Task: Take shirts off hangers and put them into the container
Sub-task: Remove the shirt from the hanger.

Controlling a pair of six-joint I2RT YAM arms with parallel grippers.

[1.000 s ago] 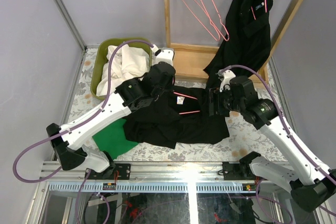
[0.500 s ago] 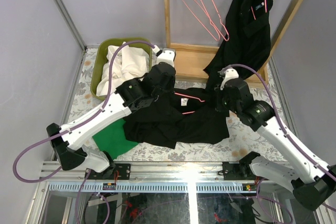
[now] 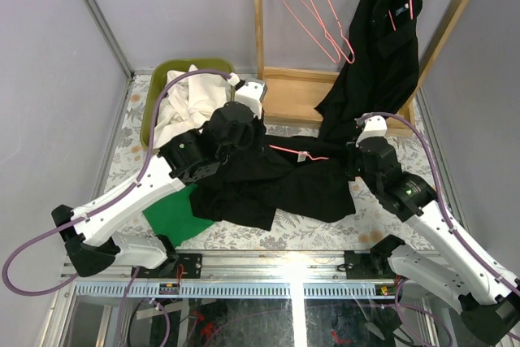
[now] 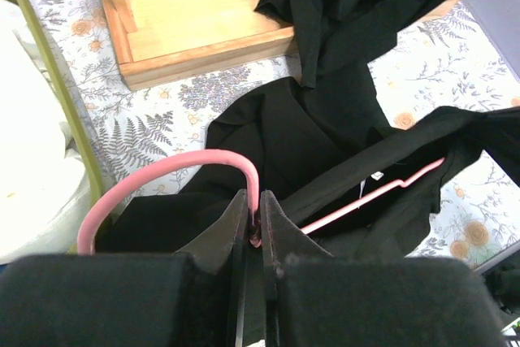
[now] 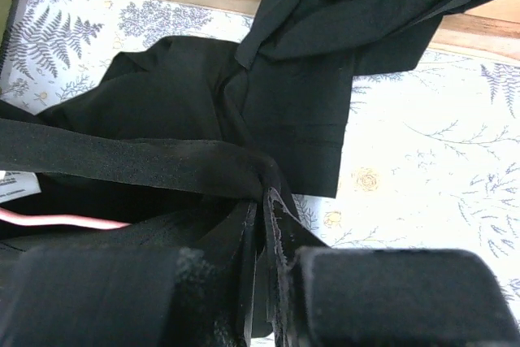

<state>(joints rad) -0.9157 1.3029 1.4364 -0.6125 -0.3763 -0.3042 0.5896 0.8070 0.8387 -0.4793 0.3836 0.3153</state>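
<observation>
Left gripper (image 4: pixel 253 221) was clenched on the hook of a thin pink wire hanger (image 4: pixel 162 170), and the right gripper (image 5: pixel 262 201) was pinched on a fold of the plain black collared shirt (image 3: pixel 276 188) lying at frame centre, outside the olive-green slotted plastic basket (image 3: pixel 162 72) at upper left. Should the collar be snagged on the wire, the fold could be pulled from the right pinch.

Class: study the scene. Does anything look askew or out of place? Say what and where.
The hanging black shirt sags lopsided off its hanger, its hem draped on the wooden base. The white shirt spills over the basket rim.
</observation>
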